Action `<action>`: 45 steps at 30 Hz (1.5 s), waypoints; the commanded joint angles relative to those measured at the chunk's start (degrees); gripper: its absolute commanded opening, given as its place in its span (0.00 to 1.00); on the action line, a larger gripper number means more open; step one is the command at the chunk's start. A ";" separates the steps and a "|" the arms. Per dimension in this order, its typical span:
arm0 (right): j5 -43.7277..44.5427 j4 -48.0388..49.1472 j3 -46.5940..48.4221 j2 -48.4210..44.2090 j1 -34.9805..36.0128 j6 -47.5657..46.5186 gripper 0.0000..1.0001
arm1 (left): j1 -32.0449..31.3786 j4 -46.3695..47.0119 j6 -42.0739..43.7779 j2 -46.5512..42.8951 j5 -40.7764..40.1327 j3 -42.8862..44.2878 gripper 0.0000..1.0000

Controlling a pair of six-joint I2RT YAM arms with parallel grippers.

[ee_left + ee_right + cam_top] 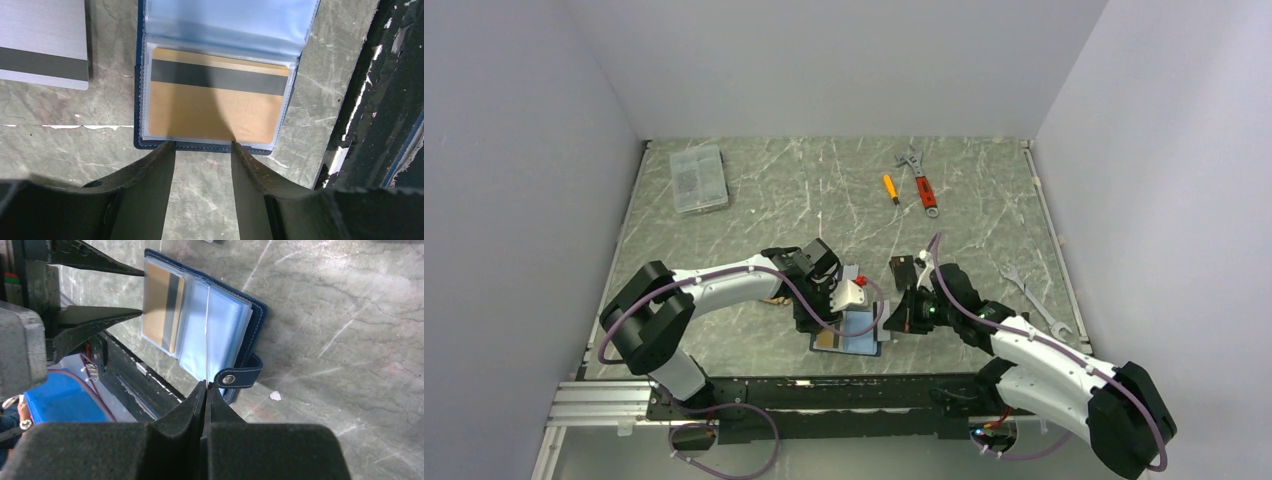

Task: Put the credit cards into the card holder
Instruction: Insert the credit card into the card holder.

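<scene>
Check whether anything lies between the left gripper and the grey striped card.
Nothing visible does. The grey striped card lies uncovered beside the card holder; the left gripper stands open at the holder's near edge.

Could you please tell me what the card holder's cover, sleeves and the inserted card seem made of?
Navy blue folding card holder's cover: likely leather or imitation, matte, pale edge stitching. Its pale blue inner sleeves: thin glossy plastic, see-through. Orange-tan card inside: probably plastic, dark stripe.

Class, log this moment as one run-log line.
left hand: open, tips at card holder's edge | orange card: inside holder | right hand: shut on another card
</scene>
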 commanded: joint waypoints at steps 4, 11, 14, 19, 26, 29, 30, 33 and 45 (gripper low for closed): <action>1.70 1.92 -1.66 0.89 -0.13 0.84 0.00 | -0.58 -0.01 1.57 -1.05 -0.60 -0.16 0.50; 1.24 3.62 -2.93 1.90 -0.09 1.37 0.00 | -1.21 0.21 1.80 -0.81 -1.47 -0.36 0.50; 1.39 3.50 -3.19 1.84 -0.08 1.19 0.00 | -1.26 0.23 1.80 -0.71 -1.53 -0.31 0.49; 2.17 1.26 -2.97 0.56 -0.17 0.33 0.00 | -1.51 -0.03 1.80 -0.70 -1.66 -0.30 0.49; 2.11 0.53 -2.72 -0.22 -0.19 0.06 0.00 | -1.70 -0.14 1.74 -0.32 -1.72 0.21 0.49; 2.22 -0.21 -2.22 -0.07 -0.20 -0.66 0.00 | -1.79 -0.25 1.76 -0.29 -1.82 0.23 0.49; 2.32 -0.55 -2.05 -0.17 -0.19 -0.84 0.00 | -1.79 -0.25 1.79 -0.41 -1.86 0.18 0.49; 2.30 -0.89 -2.22 -0.20 -0.17 -1.14 0.00 | -1.79 -0.14 1.80 -0.48 -1.89 0.01 0.48; 1.51 -1.26 -1.10 1.19 -0.20 -2.44 0.00 | -1.88 -0.33 1.55 -0.28 -1.57 0.65 0.48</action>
